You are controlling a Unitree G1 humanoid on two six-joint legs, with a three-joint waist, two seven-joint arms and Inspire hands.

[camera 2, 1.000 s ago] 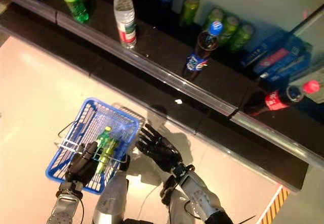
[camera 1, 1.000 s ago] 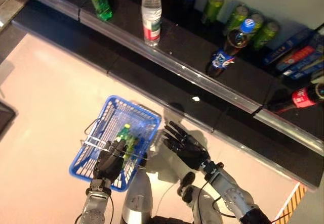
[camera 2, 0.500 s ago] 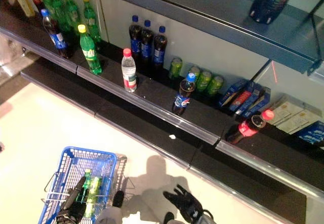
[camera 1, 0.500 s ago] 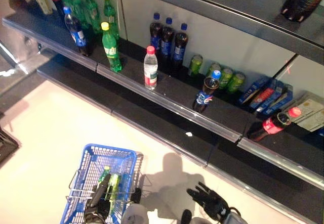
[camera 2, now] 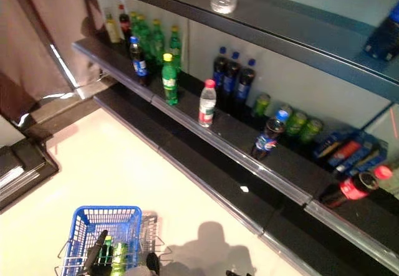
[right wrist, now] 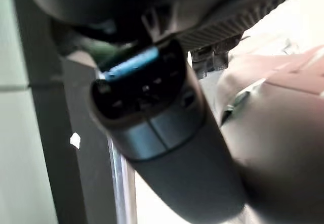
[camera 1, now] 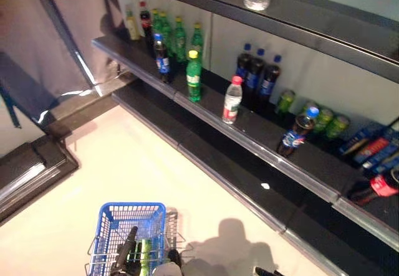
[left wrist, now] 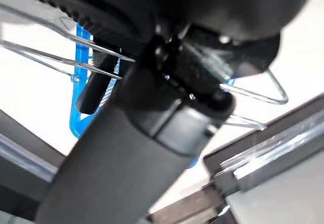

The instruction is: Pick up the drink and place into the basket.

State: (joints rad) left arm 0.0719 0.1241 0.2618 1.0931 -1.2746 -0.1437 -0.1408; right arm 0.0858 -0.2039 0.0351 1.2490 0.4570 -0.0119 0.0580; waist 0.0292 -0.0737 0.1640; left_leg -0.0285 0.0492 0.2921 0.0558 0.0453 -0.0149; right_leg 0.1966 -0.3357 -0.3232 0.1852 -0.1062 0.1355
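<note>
The long dark shelf [camera 1: 262, 140] runs across the scene well beyond the fingers, with a higher shelf [camera 2: 299, 30] above it. On the lower one stand a green bottle [camera 1: 194, 76], a clear water bottle [camera 1: 232, 100], a dark cola bottle [camera 1: 295, 133] with a blue cap, three dark bottles [camera 1: 257, 76] at the back, a row of green cans [camera 1: 315, 115] and, at the far end, a red-labelled bottle [camera 1: 374, 187] next to blue boxes [camera 1: 374, 146]. The pale floor [camera 1: 124, 164] lies between the shelf and the hands.

The blue basket [camera 1: 118, 217] sits low in the head views, its wire handles [left wrist: 45, 57] crossing the left wrist view. The left hand [camera 1: 124, 254] lies over the basket's handles with its fingers pointing toward the shelf; they look straight there, but whether they clasp the wire cannot be told. The drink [camera 1: 144, 254], a small green bottle, lies inside the basket just beside those fingers, on the side toward the other arm.

Of the right hand [camera 1: 265, 271] only a dark tip shows at the bottom edge, well apart from the basket; its own wrist view is filled by dark bulk, so the state of its fingers cannot be told
</note>
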